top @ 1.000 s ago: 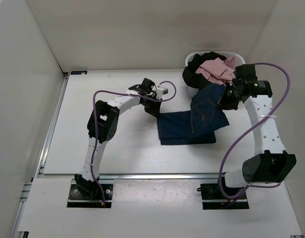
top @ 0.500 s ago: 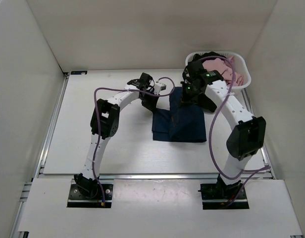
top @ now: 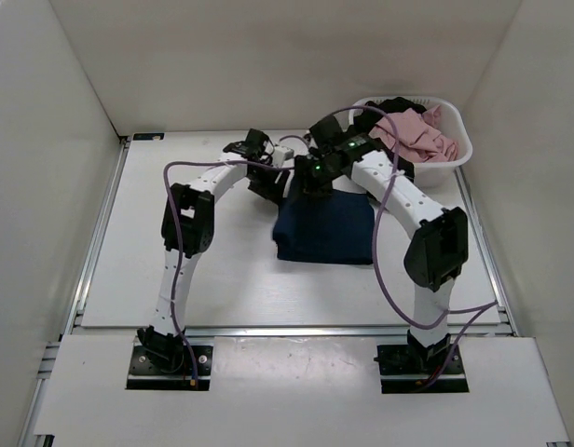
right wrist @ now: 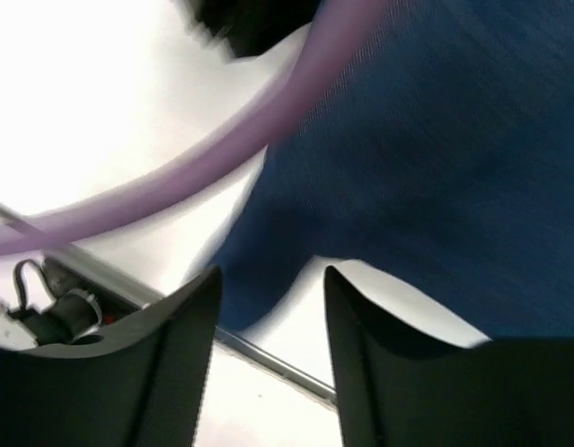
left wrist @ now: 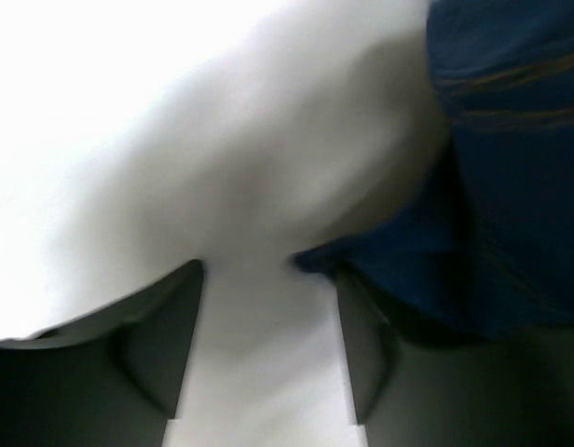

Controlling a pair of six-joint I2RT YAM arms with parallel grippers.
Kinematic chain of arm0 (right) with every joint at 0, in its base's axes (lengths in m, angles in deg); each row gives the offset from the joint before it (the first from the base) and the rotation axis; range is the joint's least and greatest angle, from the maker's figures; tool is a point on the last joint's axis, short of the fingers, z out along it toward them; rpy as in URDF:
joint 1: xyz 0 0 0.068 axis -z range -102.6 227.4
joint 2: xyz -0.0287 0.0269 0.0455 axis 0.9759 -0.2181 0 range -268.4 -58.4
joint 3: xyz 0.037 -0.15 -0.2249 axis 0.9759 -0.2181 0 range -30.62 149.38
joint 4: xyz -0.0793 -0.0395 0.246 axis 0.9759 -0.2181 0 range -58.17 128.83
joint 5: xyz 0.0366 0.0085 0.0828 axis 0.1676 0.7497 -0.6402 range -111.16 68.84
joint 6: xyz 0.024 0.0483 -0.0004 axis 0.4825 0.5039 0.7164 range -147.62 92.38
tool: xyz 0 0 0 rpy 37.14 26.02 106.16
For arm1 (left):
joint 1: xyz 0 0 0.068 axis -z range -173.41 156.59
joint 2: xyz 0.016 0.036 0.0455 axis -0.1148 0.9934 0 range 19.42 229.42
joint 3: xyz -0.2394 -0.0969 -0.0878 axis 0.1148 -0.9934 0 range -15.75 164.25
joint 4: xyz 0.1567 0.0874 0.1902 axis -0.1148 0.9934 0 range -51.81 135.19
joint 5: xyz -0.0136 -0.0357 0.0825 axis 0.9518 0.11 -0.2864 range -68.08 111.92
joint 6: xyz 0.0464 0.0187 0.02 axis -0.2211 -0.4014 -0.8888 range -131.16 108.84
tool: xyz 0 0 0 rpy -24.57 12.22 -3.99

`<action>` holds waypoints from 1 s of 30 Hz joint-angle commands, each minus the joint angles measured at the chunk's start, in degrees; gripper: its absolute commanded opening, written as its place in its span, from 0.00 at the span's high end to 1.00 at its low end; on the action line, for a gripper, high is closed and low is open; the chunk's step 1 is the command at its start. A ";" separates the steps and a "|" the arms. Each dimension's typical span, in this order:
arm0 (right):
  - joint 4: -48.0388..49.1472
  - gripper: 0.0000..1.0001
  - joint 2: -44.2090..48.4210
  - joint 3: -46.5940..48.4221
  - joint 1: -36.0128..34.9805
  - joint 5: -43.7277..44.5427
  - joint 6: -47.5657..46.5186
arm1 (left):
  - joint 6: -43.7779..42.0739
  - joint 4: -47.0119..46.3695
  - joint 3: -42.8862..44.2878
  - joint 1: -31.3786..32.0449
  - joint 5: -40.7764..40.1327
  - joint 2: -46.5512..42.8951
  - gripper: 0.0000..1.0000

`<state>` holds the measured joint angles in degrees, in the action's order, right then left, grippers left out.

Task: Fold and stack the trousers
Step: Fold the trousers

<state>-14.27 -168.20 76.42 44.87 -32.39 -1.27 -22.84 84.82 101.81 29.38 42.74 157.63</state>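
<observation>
Since both grippers stand open with nothing pinched, the danger lies in what they brush. On the left gripper [left wrist: 268, 279] the jaws are well apart over bare table [left wrist: 175, 140], with a corner of the jeans [left wrist: 511, 186] poking toward the gap — a closing or a sweep to the right could catch that corner and drag the fold askew. On the right gripper [right wrist: 273, 279] the jaws are likewise spread, denim and a strip of table showing between them, and a purple cable [right wrist: 222, 175] crosses just beyond; a snag there would tug an arm off line. Seen from above, the two grippers sit close together at the far-left corner of the jeans, so a careless lift could knock one against the other. The jeans lie folded in a rough rectangle mid-table, left of the basket [top: 462, 154] — stiff denim may spring open if nudged.
</observation>
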 commanded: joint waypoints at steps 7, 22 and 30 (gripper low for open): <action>11.16 0.39 6.16 -4.19 -4.83 -5.24 -2.89 | 0.43 4.52 -5.04 -16.61 -20.53 -12.59 0.17; 17.15 0.86 15.76 -38.03 14.43 8.06 2.30 | -1.77 2.16 -15.42 -1.52 -8.52 -21.06 0.14; 22.87 0.95 9.52 -41.65 14.43 8.68 5.55 | -0.45 0.83 -25.78 -1.52 -16.94 -17.00 0.16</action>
<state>4.20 -158.02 34.94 59.64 -24.10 2.49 -24.42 85.35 79.12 28.83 29.45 143.03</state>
